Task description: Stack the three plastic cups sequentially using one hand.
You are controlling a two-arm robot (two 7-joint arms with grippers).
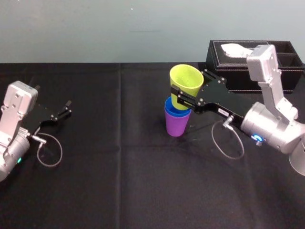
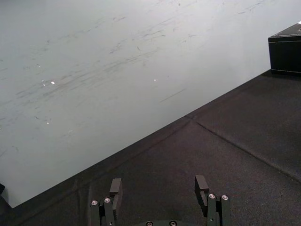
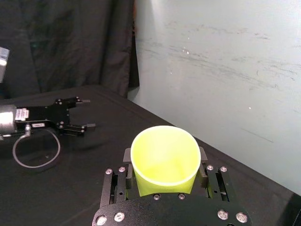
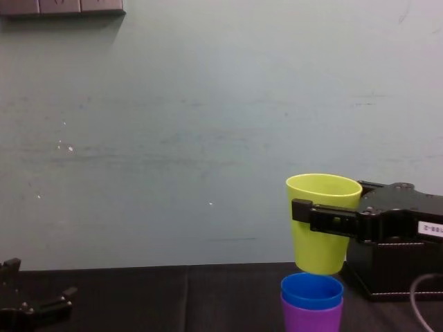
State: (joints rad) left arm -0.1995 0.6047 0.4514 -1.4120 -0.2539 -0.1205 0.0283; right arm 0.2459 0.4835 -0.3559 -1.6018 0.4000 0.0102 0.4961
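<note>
My right gripper (image 1: 188,88) clamps a yellow-green cup (image 1: 183,80) by its sides, directly over a blue cup (image 1: 171,106) nested in a purple cup (image 1: 176,125) at the middle of the black tablecloth (image 1: 143,181). A black tissue box (image 1: 228,71) stands behind my arm, and my left gripper (image 1: 64,110) sits idle far left.

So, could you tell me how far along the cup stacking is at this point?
Done: the blue cup sits nested in the purple cup on the table. In hand: the right gripper is shut on the yellow-green cup, holding it just above the blue one, with a gap between them. To do: lower it in and release. The left gripper is parked open at the left.
</note>
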